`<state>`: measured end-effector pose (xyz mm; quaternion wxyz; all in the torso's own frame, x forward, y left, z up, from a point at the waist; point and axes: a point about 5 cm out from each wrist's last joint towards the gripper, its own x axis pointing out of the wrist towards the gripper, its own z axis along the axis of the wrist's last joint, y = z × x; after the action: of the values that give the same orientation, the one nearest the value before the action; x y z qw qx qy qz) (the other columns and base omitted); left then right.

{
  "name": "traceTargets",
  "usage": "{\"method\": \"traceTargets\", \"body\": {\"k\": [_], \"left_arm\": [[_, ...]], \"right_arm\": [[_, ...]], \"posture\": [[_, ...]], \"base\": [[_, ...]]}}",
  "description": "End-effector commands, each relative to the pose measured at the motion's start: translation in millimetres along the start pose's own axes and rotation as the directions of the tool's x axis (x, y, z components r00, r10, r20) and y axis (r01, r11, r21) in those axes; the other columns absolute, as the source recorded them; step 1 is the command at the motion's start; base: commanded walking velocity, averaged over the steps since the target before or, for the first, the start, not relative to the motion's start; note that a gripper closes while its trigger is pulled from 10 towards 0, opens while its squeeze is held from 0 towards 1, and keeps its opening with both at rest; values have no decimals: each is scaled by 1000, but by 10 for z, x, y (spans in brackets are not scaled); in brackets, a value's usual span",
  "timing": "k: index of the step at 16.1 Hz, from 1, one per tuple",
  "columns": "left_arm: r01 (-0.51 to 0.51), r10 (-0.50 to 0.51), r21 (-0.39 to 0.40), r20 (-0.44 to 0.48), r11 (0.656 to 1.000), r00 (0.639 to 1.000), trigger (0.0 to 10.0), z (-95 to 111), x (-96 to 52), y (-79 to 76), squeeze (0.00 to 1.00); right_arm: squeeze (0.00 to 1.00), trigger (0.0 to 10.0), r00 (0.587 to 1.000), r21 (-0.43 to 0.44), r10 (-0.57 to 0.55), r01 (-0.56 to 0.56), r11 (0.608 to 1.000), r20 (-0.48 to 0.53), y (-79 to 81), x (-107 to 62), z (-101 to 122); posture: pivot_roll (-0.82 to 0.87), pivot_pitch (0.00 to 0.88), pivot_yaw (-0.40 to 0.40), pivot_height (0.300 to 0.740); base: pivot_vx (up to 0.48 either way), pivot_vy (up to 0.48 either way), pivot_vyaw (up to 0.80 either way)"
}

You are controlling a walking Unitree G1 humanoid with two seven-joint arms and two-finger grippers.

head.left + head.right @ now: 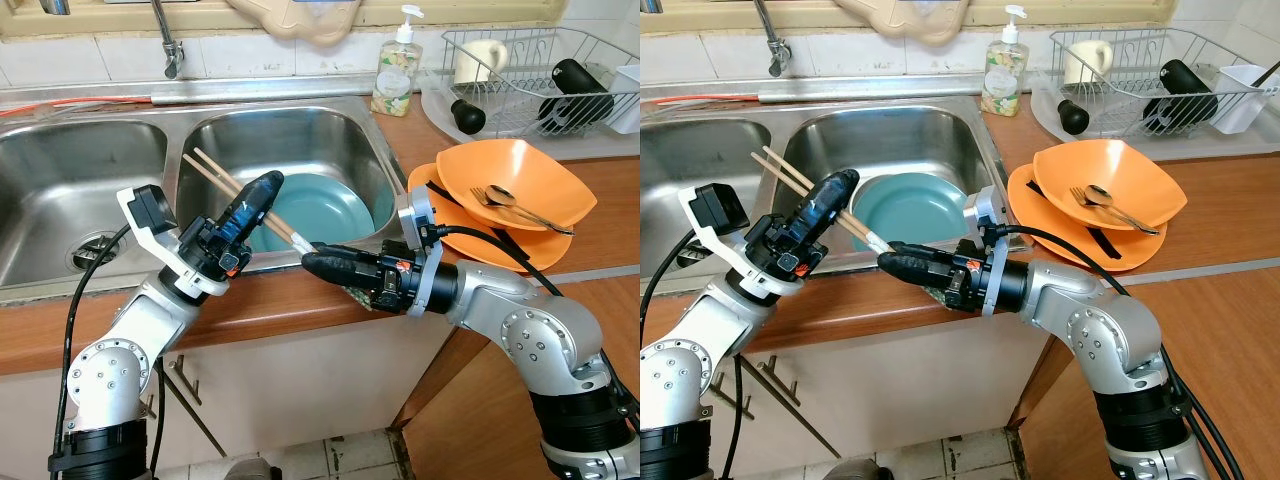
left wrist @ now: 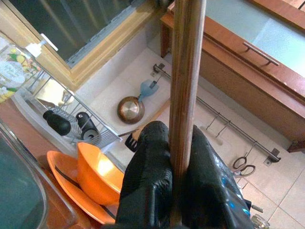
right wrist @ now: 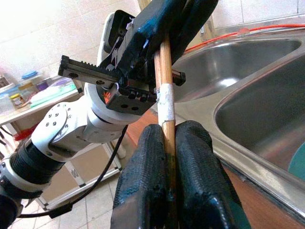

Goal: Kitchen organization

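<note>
A pair of wooden chopsticks (image 1: 213, 173) with white-banded ends slants above the front rim of the right sink basin (image 1: 300, 135). My left gripper (image 1: 266, 186) is shut on the chopsticks (image 2: 186, 71) near their middle. From the right, my right gripper (image 1: 312, 262) is shut on their white-banded end (image 3: 165, 107). The two grippers nearly meet above the counter's front edge. A teal plate (image 1: 330, 208) lies in the right basin behind them.
Orange plates and an orange bowl (image 1: 520, 175) holding a fork and spoon (image 1: 512, 205) sit on the wooden counter at right. Behind them stand a dish rack (image 1: 530, 70) and a soap bottle (image 1: 397, 65). The left basin (image 1: 70, 180) and tap (image 1: 170, 45) are at left.
</note>
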<state>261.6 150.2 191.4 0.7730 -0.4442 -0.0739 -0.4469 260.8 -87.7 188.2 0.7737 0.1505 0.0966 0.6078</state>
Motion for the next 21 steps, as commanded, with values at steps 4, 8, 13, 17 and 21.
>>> {"method": "traceTargets", "body": {"k": [4,8,13,17,21], "left_arm": [[-41,40,47,13,998,999,0,34,38,56,0],[-163,151,111,106,980,983,0,197,71,210,0],[-424,373,150,278,893,885,0,483,164,604,0],[-586,526,183,293,789,799,0,494,378,913,0],[-717,701,229,159,659,695,10000,325,478,1169,0]], "right_arm": [[792,10000,998,-37,-56,56,998,23,-44,-10,100],[0,10000,989,-70,-137,141,988,50,-96,-56,150],[0,10000,967,-96,-244,251,963,72,-116,-181,196],[0,10000,959,-131,-276,282,951,61,-63,-190,195],[0,10000,952,-156,-304,304,940,27,-10,-154,111]], "posture": [[20,0,14,740],[14,0,18,740],[-4,0,25,740],[-24,0,48,740],[-36,0,61,740]], "base": [[0,0,0],[0,0,0],[0,0,0],[0,0,0],[0,0,0]]}}
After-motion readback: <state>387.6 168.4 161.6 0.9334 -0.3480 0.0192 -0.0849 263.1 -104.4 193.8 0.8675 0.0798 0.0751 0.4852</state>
